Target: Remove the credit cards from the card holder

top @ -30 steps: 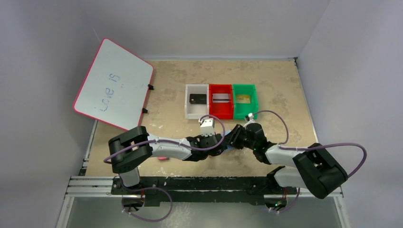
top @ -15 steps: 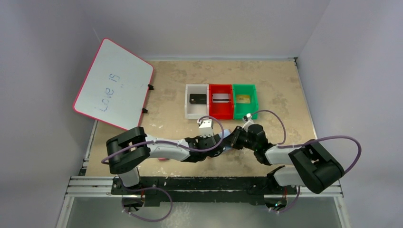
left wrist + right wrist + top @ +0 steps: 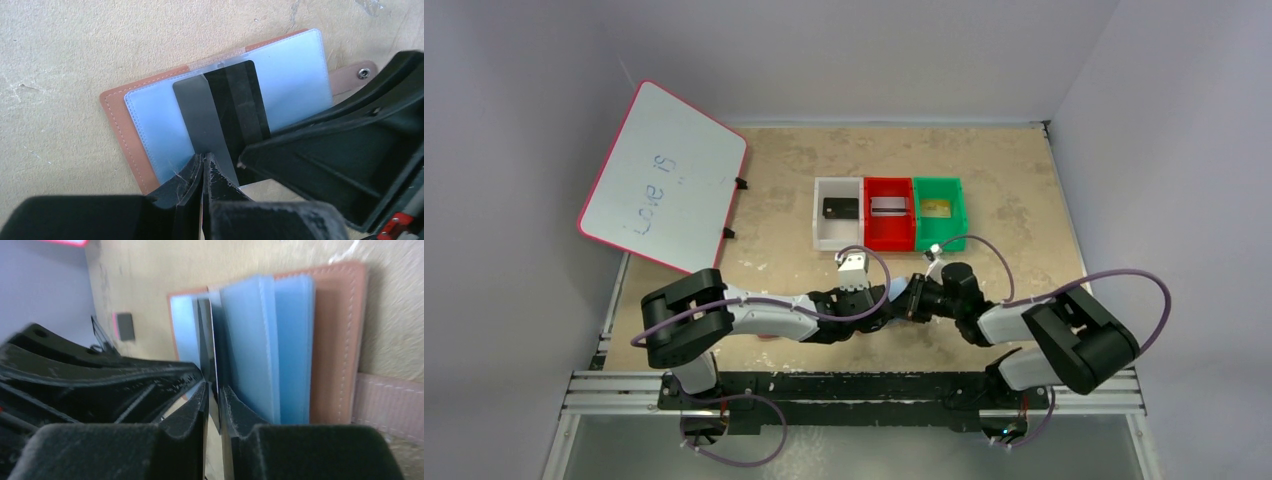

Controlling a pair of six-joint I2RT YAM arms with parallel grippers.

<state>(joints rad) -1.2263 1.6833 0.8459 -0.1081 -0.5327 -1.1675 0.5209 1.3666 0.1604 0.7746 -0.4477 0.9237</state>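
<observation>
- Left wrist view: holder [image 3: 117,107] lies open on table [image 3: 75,45], with grey striped card [image 3: 220,107] lying on it.
- My left gripper [image 3: 202,167] is pressed together at holder's near edge.
- My right gripper [image 3: 213,392] pinches the card.

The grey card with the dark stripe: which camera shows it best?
The left wrist view: the grey striped card shows its broad face against the clear sleeves of the card holder. The right wrist view shows only its thin edge, pinched by the right end effector. In the top view the arms hide it.
</observation>
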